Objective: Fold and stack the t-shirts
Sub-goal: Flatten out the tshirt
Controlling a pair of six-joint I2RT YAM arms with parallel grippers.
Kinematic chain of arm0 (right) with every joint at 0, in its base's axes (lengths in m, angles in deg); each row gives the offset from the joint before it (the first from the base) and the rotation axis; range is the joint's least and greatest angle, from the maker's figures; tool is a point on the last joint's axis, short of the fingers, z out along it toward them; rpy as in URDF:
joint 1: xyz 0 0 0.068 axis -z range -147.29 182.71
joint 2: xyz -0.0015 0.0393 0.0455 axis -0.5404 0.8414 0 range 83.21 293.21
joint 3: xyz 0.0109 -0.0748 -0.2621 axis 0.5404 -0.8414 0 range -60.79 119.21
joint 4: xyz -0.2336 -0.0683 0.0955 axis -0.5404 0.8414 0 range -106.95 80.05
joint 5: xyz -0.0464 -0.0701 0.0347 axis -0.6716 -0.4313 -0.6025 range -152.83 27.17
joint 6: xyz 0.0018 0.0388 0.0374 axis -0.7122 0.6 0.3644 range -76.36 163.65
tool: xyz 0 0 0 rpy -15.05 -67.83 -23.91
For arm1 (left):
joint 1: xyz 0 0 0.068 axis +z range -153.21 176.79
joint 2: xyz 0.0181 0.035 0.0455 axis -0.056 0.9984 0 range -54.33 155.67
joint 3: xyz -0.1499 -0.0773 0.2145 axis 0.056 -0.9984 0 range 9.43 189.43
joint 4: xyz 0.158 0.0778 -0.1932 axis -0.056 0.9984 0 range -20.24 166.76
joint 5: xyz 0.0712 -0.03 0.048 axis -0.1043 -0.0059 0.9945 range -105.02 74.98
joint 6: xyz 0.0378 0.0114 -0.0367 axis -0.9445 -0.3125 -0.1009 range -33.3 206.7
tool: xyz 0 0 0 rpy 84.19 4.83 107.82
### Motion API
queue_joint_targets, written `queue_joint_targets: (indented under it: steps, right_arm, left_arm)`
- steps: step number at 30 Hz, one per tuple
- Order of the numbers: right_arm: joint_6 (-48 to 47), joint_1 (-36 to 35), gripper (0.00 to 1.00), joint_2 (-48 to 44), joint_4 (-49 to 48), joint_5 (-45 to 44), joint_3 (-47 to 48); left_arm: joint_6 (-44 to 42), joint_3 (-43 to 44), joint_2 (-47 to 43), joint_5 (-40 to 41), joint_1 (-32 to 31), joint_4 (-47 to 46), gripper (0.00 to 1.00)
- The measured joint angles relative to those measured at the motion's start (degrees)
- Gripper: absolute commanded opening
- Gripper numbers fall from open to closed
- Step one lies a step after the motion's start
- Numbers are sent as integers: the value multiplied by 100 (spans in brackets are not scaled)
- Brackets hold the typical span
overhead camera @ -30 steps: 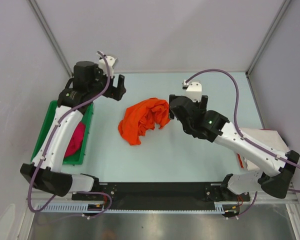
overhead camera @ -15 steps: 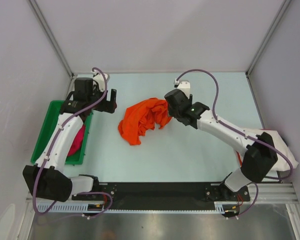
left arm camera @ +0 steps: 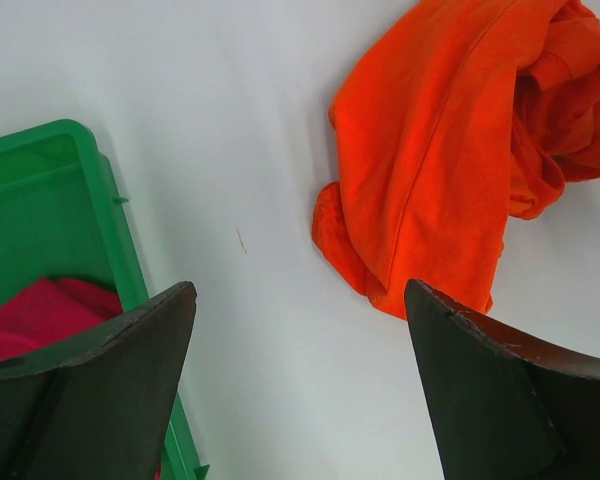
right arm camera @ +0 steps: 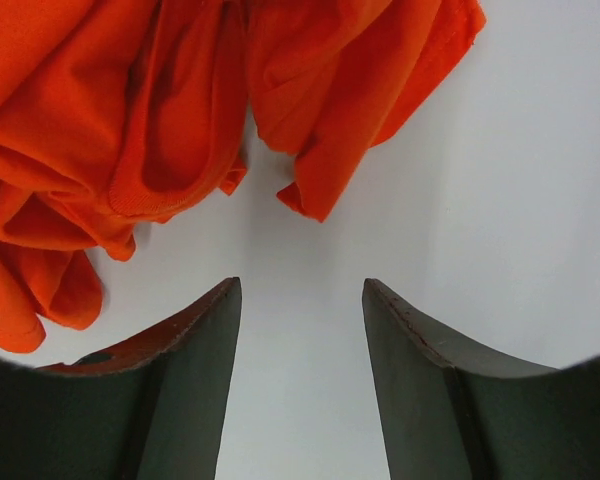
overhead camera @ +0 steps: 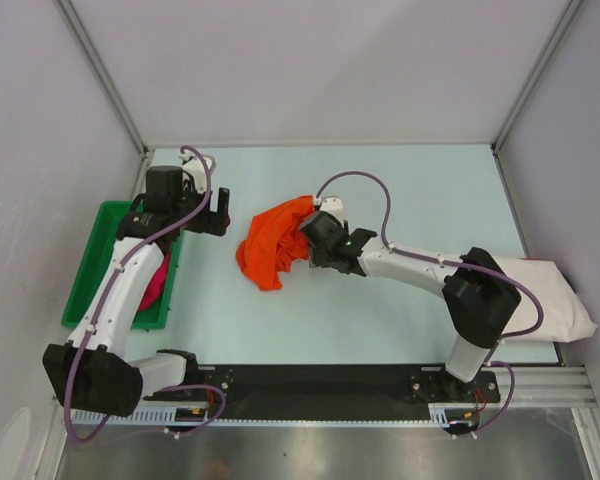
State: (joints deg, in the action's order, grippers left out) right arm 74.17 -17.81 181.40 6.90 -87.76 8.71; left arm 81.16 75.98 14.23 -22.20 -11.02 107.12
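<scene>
The bright orange t-shirt (overhead camera: pixel 268 245) lies crumpled in the middle of the table; it also shows in the left wrist view (left arm camera: pixel 450 150) and the right wrist view (right arm camera: pixel 130 130). My right gripper (overhead camera: pixel 306 246) is open and empty at the shirt's right edge, its fingertips (right arm camera: pixel 215 300) over bare table just short of the cloth. My left gripper (overhead camera: pixel 218 212) is open and empty, above the table between the tray and the orange shirt. The magenta-pink t-shirt (overhead camera: pixel 157 282) lies bunched in the green tray, as the left wrist view (left arm camera: pixel 40 315) also shows. The off-white t-shirt (overhead camera: pixel 545 295) lies at the right edge.
The green plastic tray (overhead camera: pixel 88 275) stands at the left edge of the table, its corner in the left wrist view (left arm camera: pixel 50 180). Grey walls close the table at the back and both sides. The black base rail (overhead camera: pixel 320 380) runs along the near edge.
My right arm has stretched left and brought its gripper down to the orange shirt's right edge, uncovering the off-white shirt. My left gripper has drifted slightly left and nearer.
</scene>
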Motion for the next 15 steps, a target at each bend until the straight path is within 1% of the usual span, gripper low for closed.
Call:
queue_joint_targets:
  steps: [3,9,12,13,15]
  right_arm:
    - [11,48,56,199,-105,11,46]
    - [-17,212,53,1005,-138,-114,492]
    - [-61,278,45,1211,-101,-225,647]
    - [-72,297,40,1263,-92,-264,702]
    - [-98,321,32,1318,-83,-334,809]
  left_arm:
    - [0,-22,-2,-2,2,-4,91]
    - [0,-87,-52,0,9,-17,91]
    - [0,-120,-85,0,9,-17,91]
    - [0,-120,-92,0,9,-22,91]
    - [0,-127,-109,0,9,-26,91]
